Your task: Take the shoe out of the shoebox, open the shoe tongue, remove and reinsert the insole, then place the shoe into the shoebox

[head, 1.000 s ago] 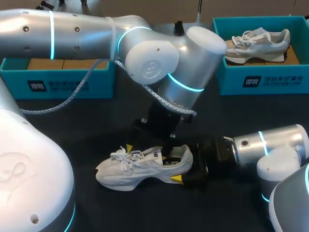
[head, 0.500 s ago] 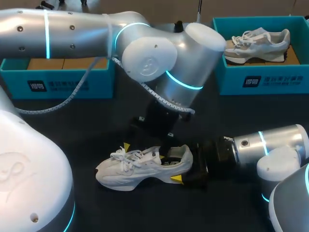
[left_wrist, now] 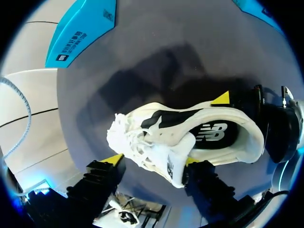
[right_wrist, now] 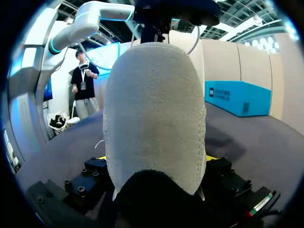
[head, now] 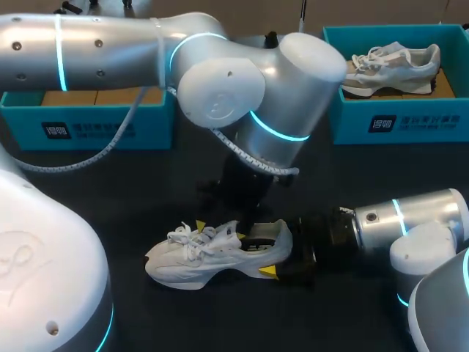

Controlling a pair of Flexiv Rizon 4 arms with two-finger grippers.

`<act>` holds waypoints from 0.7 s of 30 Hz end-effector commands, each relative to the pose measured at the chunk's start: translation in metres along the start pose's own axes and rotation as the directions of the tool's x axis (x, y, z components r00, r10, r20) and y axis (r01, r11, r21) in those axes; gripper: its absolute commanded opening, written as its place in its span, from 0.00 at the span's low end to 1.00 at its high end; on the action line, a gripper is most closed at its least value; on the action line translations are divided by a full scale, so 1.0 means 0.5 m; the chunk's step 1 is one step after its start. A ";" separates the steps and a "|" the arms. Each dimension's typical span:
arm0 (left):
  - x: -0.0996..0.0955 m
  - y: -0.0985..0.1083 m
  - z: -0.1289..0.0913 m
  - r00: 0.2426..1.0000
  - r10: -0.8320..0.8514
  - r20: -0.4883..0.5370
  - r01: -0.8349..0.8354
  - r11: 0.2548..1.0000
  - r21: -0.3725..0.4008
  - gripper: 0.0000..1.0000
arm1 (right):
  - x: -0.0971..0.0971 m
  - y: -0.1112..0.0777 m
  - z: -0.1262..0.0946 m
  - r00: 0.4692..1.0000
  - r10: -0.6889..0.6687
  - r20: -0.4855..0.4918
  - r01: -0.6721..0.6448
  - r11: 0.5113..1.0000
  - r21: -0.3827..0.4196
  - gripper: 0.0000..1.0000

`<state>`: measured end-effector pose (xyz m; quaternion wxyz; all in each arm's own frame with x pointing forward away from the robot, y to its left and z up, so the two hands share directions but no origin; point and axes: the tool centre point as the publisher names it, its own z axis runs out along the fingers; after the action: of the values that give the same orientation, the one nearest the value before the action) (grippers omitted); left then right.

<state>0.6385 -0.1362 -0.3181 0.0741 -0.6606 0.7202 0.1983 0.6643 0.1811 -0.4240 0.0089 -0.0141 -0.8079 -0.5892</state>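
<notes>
1. The white shoe (head: 212, 257) stands on its sole on the dark surface (head: 110, 191), out of any box, with its toe toward 9 o'clock and its heel toward 3 o'clock.
2. My right tool (head: 282, 253) comes in from 3 o'clock and grips the heel, one finger on each side of it.
3. My left tool (head: 219, 230) hangs over the shoe from 12 o'clock with its fingers spread wide. They straddle the laces (left_wrist: 128, 142) and the tongue and hold nothing.
4. The dark insole (left_wrist: 213, 135) lies inside the shoe, showing through the opening.
5. A teal shoebox (head: 95, 128) stands at 10 o'clock from the shoe.
6. A second teal shoebox (head: 388, 121) stands at 2 o'clock, with a second shoe (head: 392, 66) in it.
</notes>
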 end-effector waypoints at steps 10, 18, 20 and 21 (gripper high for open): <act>-0.049 0.003 -0.006 0.991 -0.071 -0.115 0.075 0.997 0.025 0.00 | 0.001 0.002 0.005 1.000 0.000 0.001 0.000 1.000 0.006 0.00; -0.111 -0.007 0.007 0.931 -0.120 -0.345 0.113 0.993 -0.040 0.00 | 0.001 0.002 0.005 1.000 0.000 0.001 0.000 1.000 0.006 0.00; -0.127 -0.011 0.016 0.909 -0.155 -0.387 0.136 0.988 -0.076 0.00 | 0.001 0.002 0.005 1.000 0.000 0.001 0.000 1.000 0.006 0.00; -0.135 -0.012 0.020 0.897 -0.164 -0.410 0.138 0.986 -0.093 0.00 | 0.001 0.002 0.005 1.000 0.000 0.001 0.000 1.000 0.006 0.00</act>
<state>0.6466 -0.1003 -0.3035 0.0260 -0.7244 0.6685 0.1667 0.6643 0.1812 -0.4239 0.0089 -0.0141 -0.8078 -0.5892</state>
